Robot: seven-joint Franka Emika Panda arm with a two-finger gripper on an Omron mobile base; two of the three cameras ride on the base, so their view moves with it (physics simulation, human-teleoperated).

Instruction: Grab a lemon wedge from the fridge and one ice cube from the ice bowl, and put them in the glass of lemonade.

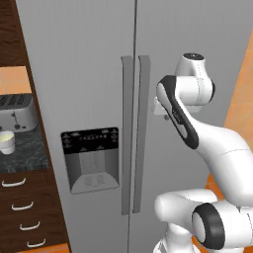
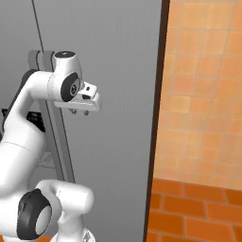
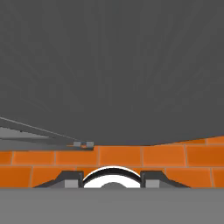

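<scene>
The grey fridge [image 1: 89, 64] stands with both doors closed, its two long handles [image 1: 133, 133] meeting at the middle. The lemon wedge is hidden. My gripper [image 2: 79, 112] hangs close in front of the right door [image 2: 118, 71], just right of the handles at about their upper part, and points down. In the hand view its fingertips [image 3: 72, 179] stand apart with nothing between them, so the gripper [image 3: 112, 180] is open, looking down the door face to the handles' lower ends [image 3: 83, 143]. The glass of lemonade [image 1: 6, 142] sits on the dark counter at the far left. The ice bowl is out of view.
A silver toaster [image 1: 17, 112] stands behind the glass on the counter [image 1: 24, 155], above dark drawers [image 1: 24, 207]. A black dispenser panel [image 1: 90, 158] is set in the left door. An orange tiled wall [image 2: 203, 94] and brick floor [image 2: 189, 212] lie right of the fridge.
</scene>
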